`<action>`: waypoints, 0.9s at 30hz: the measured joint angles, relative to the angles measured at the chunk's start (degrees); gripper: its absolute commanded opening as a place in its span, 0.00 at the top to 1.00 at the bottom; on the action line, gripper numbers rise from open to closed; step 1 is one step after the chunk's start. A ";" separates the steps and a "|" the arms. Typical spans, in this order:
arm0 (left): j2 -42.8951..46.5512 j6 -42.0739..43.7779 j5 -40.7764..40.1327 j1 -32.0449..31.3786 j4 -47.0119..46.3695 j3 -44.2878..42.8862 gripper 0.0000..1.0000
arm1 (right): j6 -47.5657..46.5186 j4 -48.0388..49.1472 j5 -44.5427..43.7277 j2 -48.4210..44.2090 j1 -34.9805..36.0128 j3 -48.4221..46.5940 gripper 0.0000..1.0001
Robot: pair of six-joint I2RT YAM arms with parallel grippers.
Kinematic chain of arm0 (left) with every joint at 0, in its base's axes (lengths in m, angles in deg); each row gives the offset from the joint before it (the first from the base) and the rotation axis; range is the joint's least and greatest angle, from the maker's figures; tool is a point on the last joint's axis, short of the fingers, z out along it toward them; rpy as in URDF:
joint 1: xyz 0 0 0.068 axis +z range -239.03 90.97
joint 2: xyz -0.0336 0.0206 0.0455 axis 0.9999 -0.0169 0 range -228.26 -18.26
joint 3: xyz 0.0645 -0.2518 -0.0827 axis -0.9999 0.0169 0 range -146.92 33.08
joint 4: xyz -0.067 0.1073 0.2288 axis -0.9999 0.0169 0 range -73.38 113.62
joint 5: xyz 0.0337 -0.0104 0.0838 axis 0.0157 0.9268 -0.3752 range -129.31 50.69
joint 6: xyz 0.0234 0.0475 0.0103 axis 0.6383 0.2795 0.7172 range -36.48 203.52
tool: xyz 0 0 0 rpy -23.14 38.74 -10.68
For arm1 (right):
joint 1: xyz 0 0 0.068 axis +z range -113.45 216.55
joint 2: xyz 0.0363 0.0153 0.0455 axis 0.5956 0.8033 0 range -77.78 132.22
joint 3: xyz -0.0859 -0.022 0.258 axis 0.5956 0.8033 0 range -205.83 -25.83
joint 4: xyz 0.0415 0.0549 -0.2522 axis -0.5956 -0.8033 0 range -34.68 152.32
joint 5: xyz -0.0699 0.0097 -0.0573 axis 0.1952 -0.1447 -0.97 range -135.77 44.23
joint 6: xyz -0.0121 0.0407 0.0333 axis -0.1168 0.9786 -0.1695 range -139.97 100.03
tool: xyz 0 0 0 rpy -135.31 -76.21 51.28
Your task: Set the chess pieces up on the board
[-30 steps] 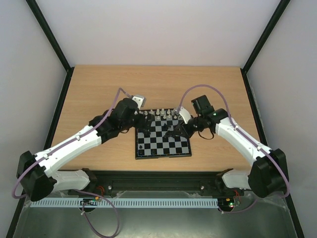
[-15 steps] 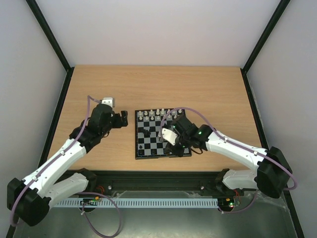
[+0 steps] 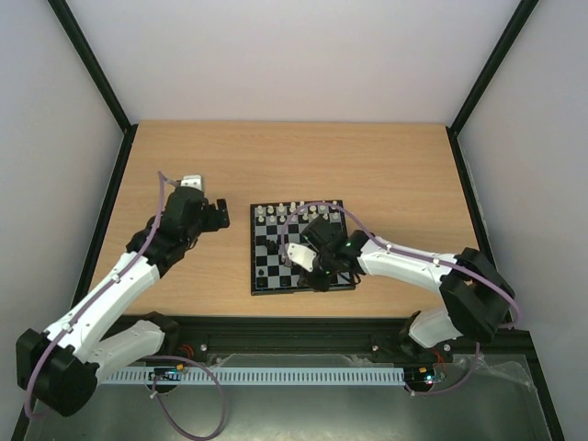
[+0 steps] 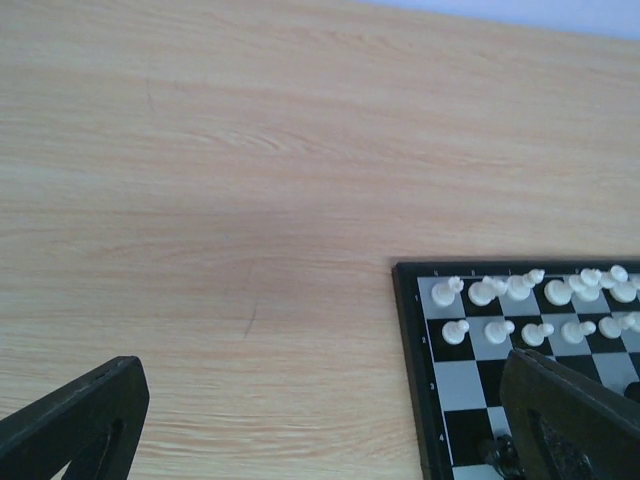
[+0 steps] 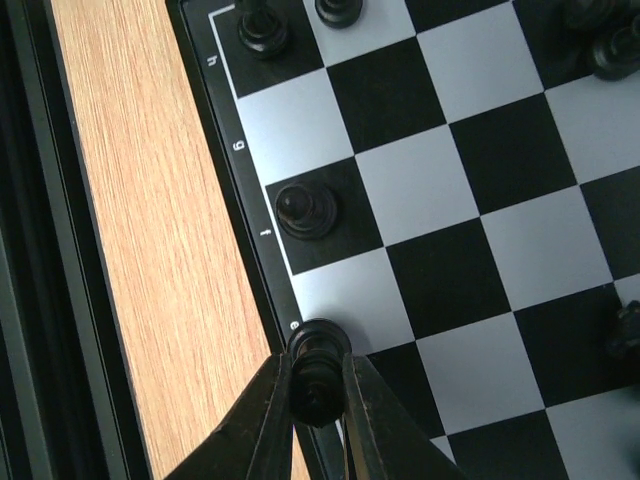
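The board [image 3: 276, 285] lies mid-table, seen also in the left wrist view [image 4: 408, 340] and the right wrist view [image 5: 480, 160]. White chess pieces [image 3: 292, 212] fill its two far rows, as the left wrist view [image 4: 520, 290] shows too. My right gripper [image 3: 317, 279] is low over the board's near edge. In the right wrist view it [image 5: 318, 400] is shut on a black piece [image 5: 318, 378] standing on an edge square. Other black pieces [image 5: 307, 210] stand loose nearby. My left gripper [image 3: 223, 216] is open and empty over bare table, left of the board [image 4: 320, 430].
The black rail [image 5: 30, 250] of the table's near edge runs close beside the board. Light wooden table [image 3: 294, 156] stretches behind and to both sides of the board. Black frame posts [image 3: 92, 64] rise at the corners.
My left arm has pulled back from the board's far left corner to the table on the left. My right gripper has swung from the board's right side to its near edge.
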 measured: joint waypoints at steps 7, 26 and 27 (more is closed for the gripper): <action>2.67 2.23 0.42 0.48 -0.35 -0.07 0.01 | 0.07 1.25 -0.02 1.40 0.00 -0.98 0.85; 2.05 3.69 3.08 0.48 -0.44 -0.07 0.01 | 0.35 2.54 -1.01 3.80 0.00 -1.57 0.56; 1.99 3.74 3.26 0.48 -0.44 -0.07 0.01 | 0.33 2.47 -0.96 3.80 0.00 -1.60 0.54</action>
